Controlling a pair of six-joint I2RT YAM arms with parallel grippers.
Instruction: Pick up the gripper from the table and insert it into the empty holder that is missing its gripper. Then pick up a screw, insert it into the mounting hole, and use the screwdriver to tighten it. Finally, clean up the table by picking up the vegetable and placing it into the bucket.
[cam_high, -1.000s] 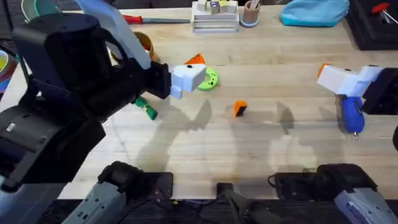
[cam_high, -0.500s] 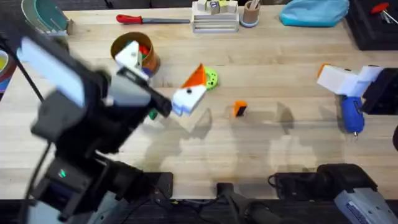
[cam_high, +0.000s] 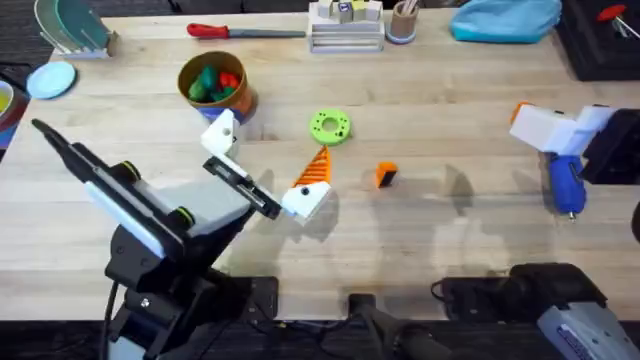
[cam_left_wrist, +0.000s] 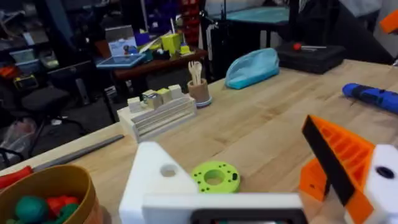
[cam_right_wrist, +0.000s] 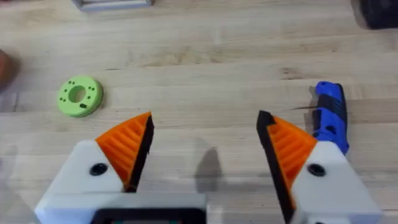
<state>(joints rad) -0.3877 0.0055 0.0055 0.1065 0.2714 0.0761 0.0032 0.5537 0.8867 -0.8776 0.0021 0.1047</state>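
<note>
Left gripper (cam_high: 262, 165) sits low over the table's middle with its jaws spread wide and nothing between them — one white finger (cam_high: 220, 132) bare, with no orange pad, the other finger (cam_high: 308, 195) carrying a ribbed orange pad. Right gripper (cam_high: 552, 125) hangs at the table's right side, jaws likewise apart and empty; its wrist view shows two orange pads (cam_right_wrist: 129, 148), one per finger.

One loose orange gripper (cam_high: 385, 175) lies on the bare wood, just right of the left gripper's padded finger. One blue screwdriver (cam_high: 565, 185) lies directly beneath the right gripper. One green ring disc (cam_high: 329, 126) lies flat between the bucket and the loose orange piece. One bucket (cam_high: 214, 88) stands at the far left, holding green and red toy pieces — count inside unclear. One red-handled tool (cam_high: 245, 31) lies along the far edge.
</note>
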